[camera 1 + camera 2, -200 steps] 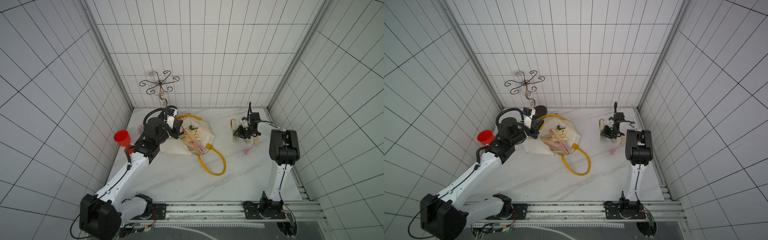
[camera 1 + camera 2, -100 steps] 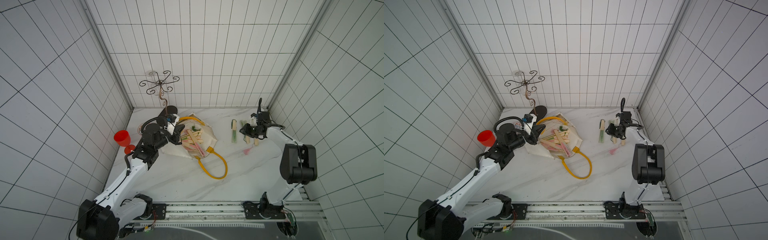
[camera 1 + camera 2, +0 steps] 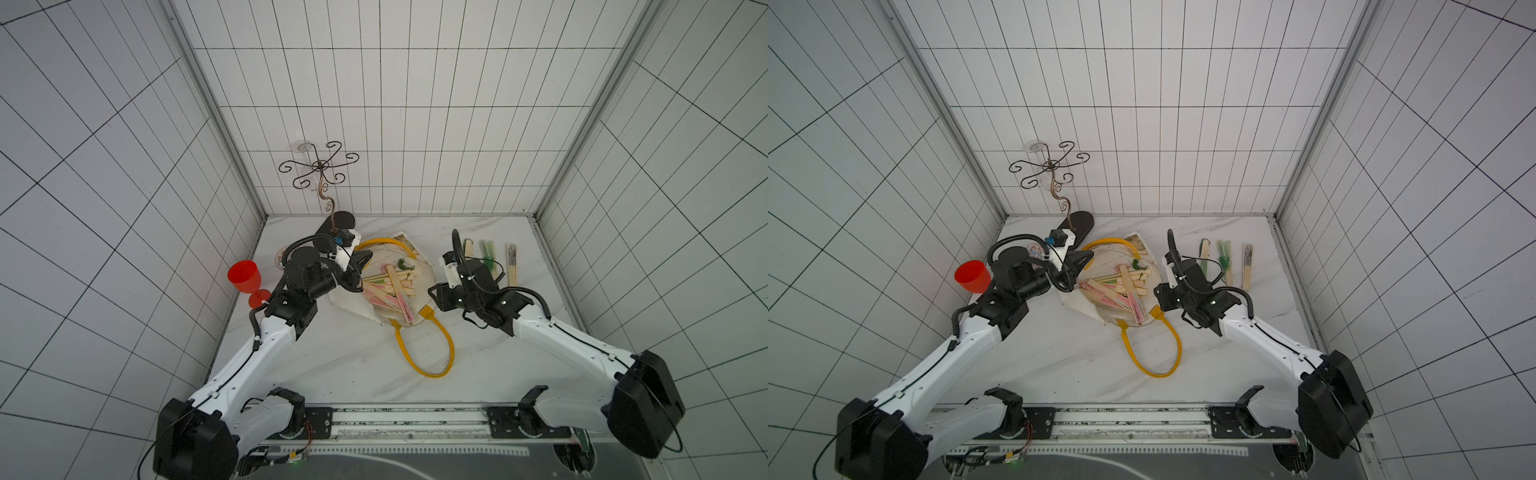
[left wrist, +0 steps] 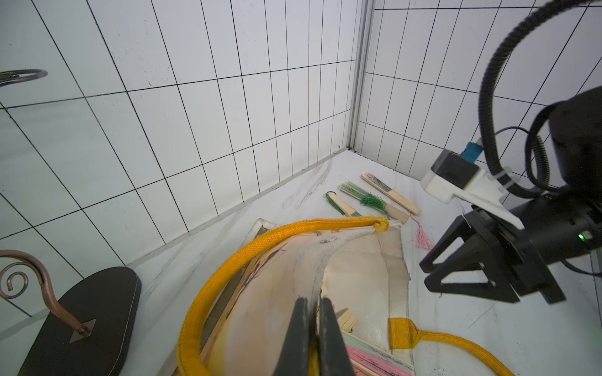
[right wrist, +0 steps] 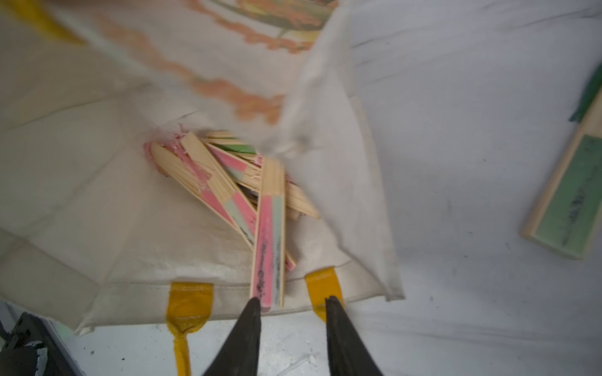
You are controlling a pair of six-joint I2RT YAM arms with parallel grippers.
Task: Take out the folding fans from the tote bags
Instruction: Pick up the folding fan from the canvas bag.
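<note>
tote bag point(image 5: 342, 195) flap over folding fans point(image 5: 267, 228), print point(image 5: 228, 89) blurred

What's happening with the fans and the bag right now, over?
Left pincer shut on bag rim, holding it open. Right pincer open, empty, at pink fan. Three fans out, pile inside. Bag cloth droops over part of pile.

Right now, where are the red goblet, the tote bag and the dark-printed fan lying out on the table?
red goblet point(image 3: 243, 273), in a top view, on its bowl.
tote bag point(image 3: 353, 306), in a top view, bare canvas corner.
dark-printed fan point(image 3: 511, 264), in a top view, middle of its length.
</note>
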